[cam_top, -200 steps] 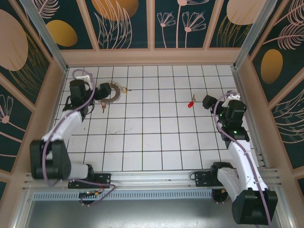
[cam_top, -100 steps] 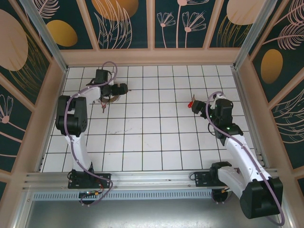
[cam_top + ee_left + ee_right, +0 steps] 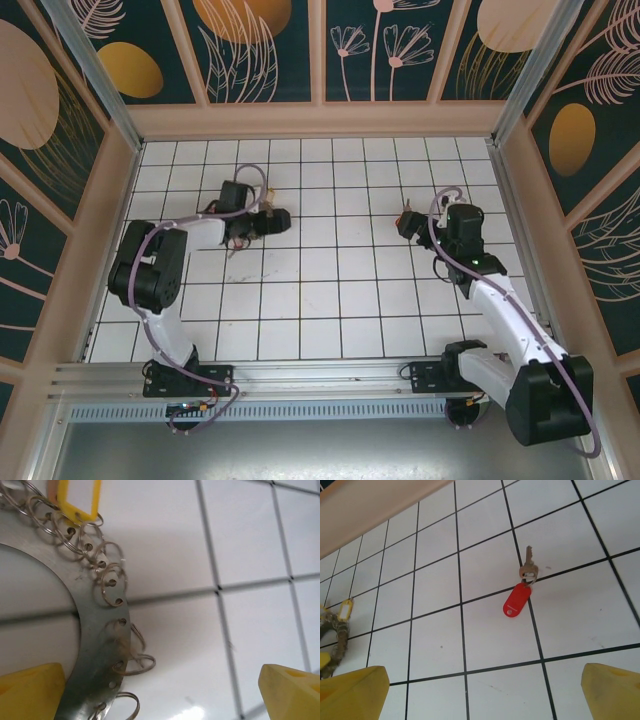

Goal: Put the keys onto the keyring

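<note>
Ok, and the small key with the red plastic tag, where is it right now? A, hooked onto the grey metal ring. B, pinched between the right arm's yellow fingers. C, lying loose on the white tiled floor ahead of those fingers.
C: the small key with the red plastic tag lies flat on the white tiled floor, clear of the right arm's yellow fingers, which stand wide apart with nothing between them.

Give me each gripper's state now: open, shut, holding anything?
Left gripper: open, empty, over the keyring.
Right gripper: open, empty, above the red-tagged key.
</note>
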